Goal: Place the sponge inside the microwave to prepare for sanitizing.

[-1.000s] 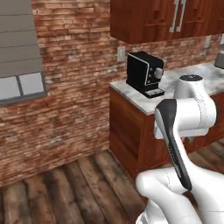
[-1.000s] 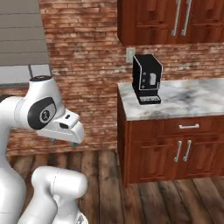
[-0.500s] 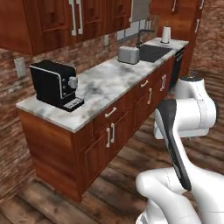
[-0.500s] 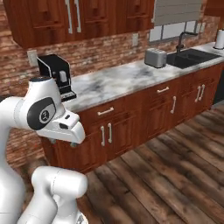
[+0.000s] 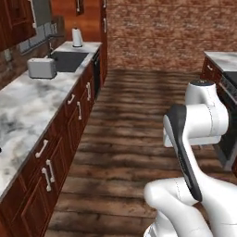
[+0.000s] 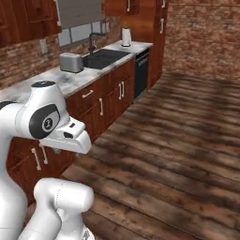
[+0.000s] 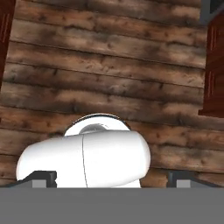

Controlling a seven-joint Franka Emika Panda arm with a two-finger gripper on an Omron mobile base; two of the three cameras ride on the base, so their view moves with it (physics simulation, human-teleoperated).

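Well, we begin at the left. The counter (image 5: 23, 111) runs away from us there, and on it stand a toaster (image 5: 41, 68), a sink (image 5: 69, 60) and, at the far end, a paper towel roll (image 5: 77, 37). In the middle is only the wood floor (image 5: 134, 115). At the right rises the arm (image 5: 194, 125), folded close over the base, and behind it, at the right edge, is a dark appliance front (image 5: 229, 139) which we cannot name with certainty.

In the hand view the gripper (image 7: 113, 178) looks straight down to the floor. Its two tips stand wide apart, and it holds nothing.

Where the sponge and the microwave are, we cannot tell. So we also cannot say which way the sponge lies from the hand, which way it points, or how its long axis runs. We judge that the base must first bring the sponge before the arm; any reach comes after that.
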